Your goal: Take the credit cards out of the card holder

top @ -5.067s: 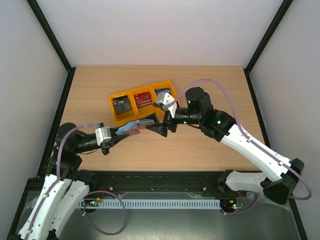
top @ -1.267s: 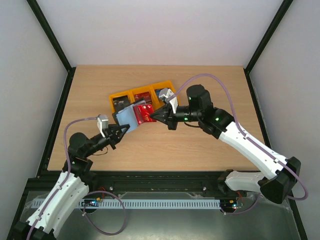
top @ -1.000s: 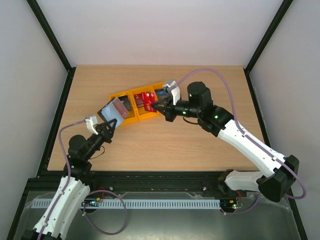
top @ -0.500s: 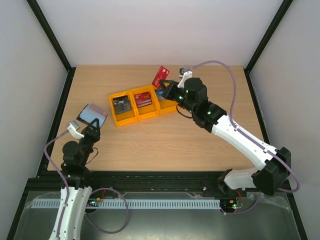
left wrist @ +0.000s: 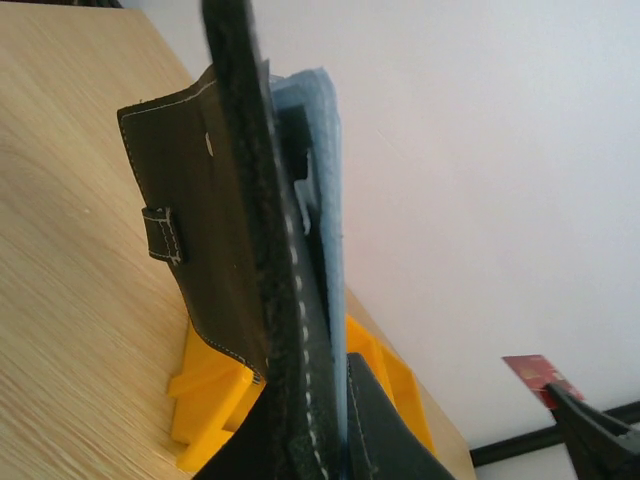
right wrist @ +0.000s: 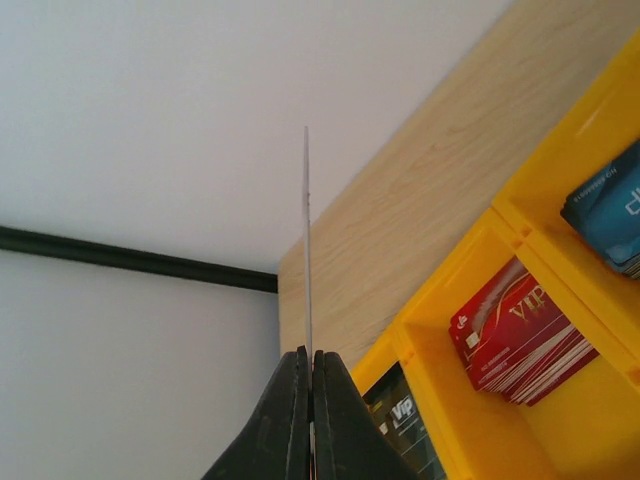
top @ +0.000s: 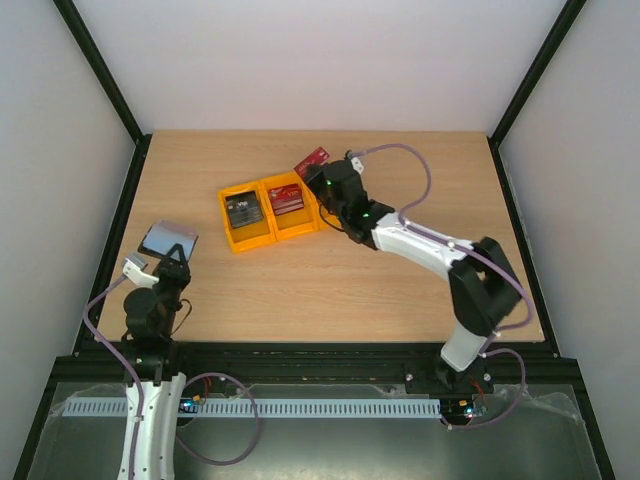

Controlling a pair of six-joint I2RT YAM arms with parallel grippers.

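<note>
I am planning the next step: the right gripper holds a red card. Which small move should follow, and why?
Probably carry the red card over the middle bin: the right gripper pinches it in the air past that bin's far rim, and the bin holds red cards.

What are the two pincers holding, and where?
Left pincer grips the card holder by one edge; right pincer pinches a red card by its end.

Three bins (top: 272, 238) stand in a row on the counter (top: 400, 290), with card stacks (top: 287, 201) inside them. The card holder (top: 168, 239), in the left gripper (top: 172, 258), is well left of the row and nearer. One card (top: 312, 160), in the right gripper (top: 322, 175), is above the row's far right end.
</note>
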